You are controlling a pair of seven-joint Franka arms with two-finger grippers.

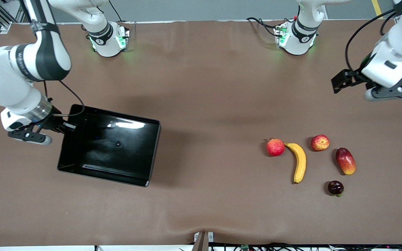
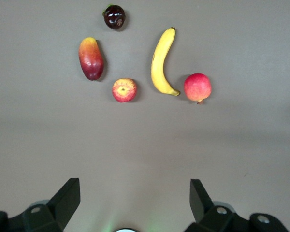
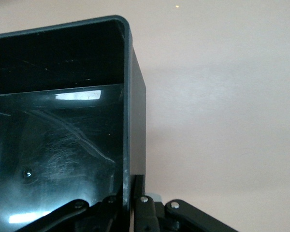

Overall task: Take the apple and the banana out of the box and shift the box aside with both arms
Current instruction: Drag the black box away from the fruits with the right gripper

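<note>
Front view: clock directions are read on the bench as this camera shows it, 12 toward the robot bases
Box: shallow glossy black plastic tray (image 1: 110, 146) is held up in the air over the right arm's end of the bench, at about 9 o'clock from the fruit and well apart from it; nothing lies inside
Right end effector: right end effector (image 1: 66, 126) is clenched on the thin wall of the box at its 10 o'clock corner; the right wrist view shows the fingers (image 3: 117, 205) pinching that rim (image 3: 129, 96) from both faces
Left end effector: left end effector (image 1: 340, 82) is released, fingers spread wide, empty, waiting over bare bench at 1 o'clock from the fruit
Apple: small round red-and-yellow apple (image 1: 320, 142) rests on the bench, out of the box
Banana: long curved yellow banana (image 1: 299, 162) lies just beside it at 8 o'clock, also out
Other fruit: red pomegranate (image 1: 275, 147), oblong red-yellow mango (image 1: 345, 160) and a small dark round fruit (image 1: 335, 188) lie around them
Step in hand: judged to be shifting the box aside, with both fruits already out
How to do it well: one corner pinch will let the box pivot, so carry it slow and low, and move in line with the gripped wall
Risk: slick rim slipping from the fingers if the box twists
</note>
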